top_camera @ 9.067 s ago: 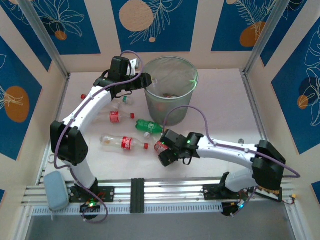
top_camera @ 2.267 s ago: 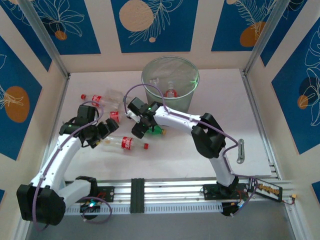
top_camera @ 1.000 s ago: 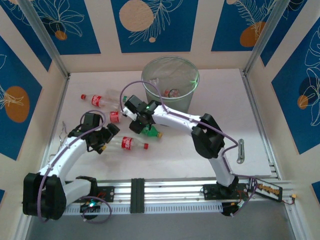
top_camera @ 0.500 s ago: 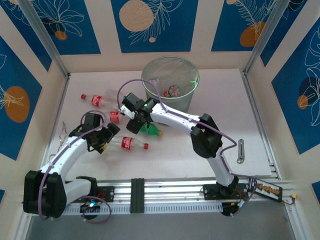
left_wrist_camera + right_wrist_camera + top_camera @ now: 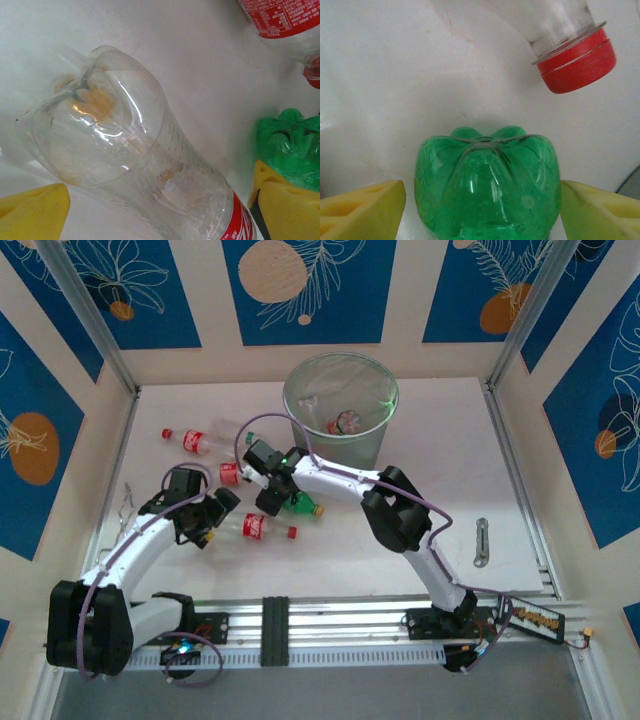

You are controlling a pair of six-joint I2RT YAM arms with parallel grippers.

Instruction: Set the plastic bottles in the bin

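1. Background: you are looking down on a white counter (image 5: 440,460) closed in by cream walls with blue, leaf-patterned panels (image 5: 300,290).
2. The bin (image 5: 365,445) stands upright toward the back of the counter, near its middle. At least one bottle with red on it (image 5: 346,423) lies inside.
3. Four plastic bottles lie on their sides on the counter, left of the bin and in front of it:
   - a red-labelled bottle (image 5: 192,439), farthest left;
   - a second red-labelled bottle (image 5: 229,473), partly hidden by the right arm;
   - a clear bottle (image 5: 255,527) with a red label and a red cap;
   - a green bottle (image 5: 298,504) with a yellow cap.
4. Left pincer (image 5: 160,200): wide. Its yellow fingertips (image 5: 32,210) stand either side of the clear bottle's base end, and a strip of counter shows between one fingertip and the bottle. The green bottle sits just beside the other fingertip.
5. Right pincer (image 5: 482,200): wide. Its fingertips flank the base of the green bottle, which rests on the counter. You see a narrow gap on one side. On the other you cannot tell whether fingertip and bottle touch.
6. In the right wrist view, the red cap (image 5: 577,62) of another bottle lies beyond the green base, apart from it.
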